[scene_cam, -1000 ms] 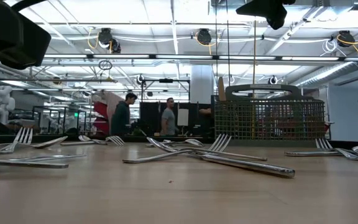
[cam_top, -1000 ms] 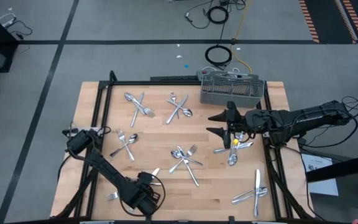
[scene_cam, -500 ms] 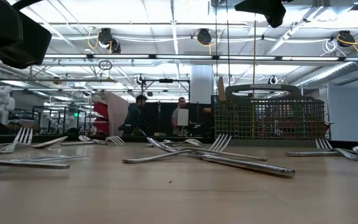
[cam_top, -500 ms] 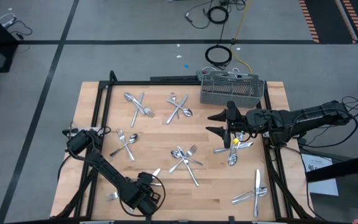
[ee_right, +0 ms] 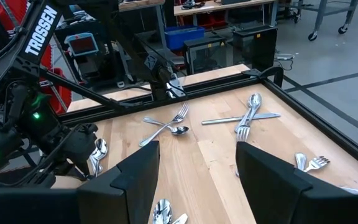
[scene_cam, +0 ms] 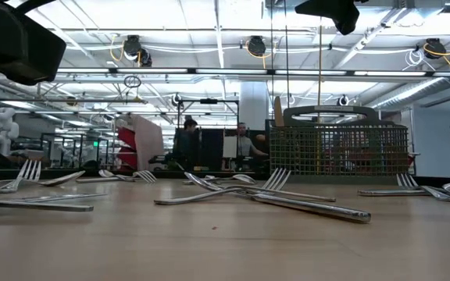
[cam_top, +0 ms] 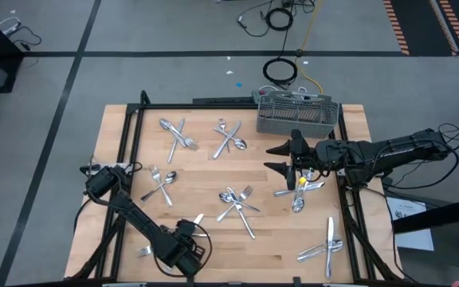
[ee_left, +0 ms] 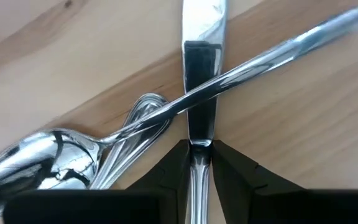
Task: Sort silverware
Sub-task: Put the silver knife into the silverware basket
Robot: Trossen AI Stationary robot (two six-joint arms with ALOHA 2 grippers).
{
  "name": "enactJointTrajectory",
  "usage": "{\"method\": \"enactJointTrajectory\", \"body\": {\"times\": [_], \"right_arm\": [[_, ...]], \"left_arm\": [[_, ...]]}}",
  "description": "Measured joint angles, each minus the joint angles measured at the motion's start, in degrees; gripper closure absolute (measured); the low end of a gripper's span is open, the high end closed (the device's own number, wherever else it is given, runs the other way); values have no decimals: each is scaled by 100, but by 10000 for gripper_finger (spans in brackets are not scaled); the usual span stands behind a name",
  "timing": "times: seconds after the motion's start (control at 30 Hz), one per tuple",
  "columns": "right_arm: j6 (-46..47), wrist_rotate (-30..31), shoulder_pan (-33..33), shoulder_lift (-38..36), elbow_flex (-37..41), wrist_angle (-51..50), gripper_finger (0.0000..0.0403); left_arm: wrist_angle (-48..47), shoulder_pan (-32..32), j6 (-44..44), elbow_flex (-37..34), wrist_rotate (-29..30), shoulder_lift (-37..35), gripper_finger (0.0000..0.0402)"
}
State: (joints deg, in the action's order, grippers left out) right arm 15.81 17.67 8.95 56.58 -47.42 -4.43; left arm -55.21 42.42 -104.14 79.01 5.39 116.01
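A wooden table [cam_top: 134, 143] seen from above, scattered with small clusters of silverware [cam_top: 237, 201], and a grey mesh caddy [cam_top: 297, 112] standing at its far edge. The left gripper [ee_left: 201, 163] is down at the near-left corner of the table, over a little pile made of a knife [ee_left: 202, 68], a spoon [ee_left: 48, 158] and what looks like a fork beneath them. In the left wrist view its two dark fingers [ee_left: 173, 168] sit close on either side of the knife's handle, touching or nearly touching it, so it appears to be clamping onto the knife. The spoon's long handle lies diagonally across the top of the knife blade.

The right gripper [cam_top: 287, 159] hangs in the air over the right half of the table, near another cluster and just in front of the caddy, its jaws spread wide and holding nothing.

The step in hand seems to be picking this knife out of the pile. To do it well, the grip should be firm on the handle before any lift (a thin, smooth handle can slip or twist). Because the spoon rests on the blade, a straight lift would likely drag or flip the spoon; drawing the knife back along its own length, out from under the spoon, then raising it, looks safer. The caddy is well apart from here, across the table
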Motion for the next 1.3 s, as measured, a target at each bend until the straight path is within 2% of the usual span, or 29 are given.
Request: {"method": "enactJointTrajectory", "body": {"times": [0.2,0.67,1.07,1.3], "right_arm": [[0,-1,0,0,0,-2,200],[-2,-2,2,0,0,-21,200],[-44,-2,2,0,0,-52,200],[-46,-2,2,0,0,-53,200]], "left_arm": [[-76,-85,574,72,-377,-92,327],[-226,-191,702,83,-323,-275,326],[-135,-190,547,5,-319,-271,267],[-11,-178,552,-7,-242,-256,263]]}}
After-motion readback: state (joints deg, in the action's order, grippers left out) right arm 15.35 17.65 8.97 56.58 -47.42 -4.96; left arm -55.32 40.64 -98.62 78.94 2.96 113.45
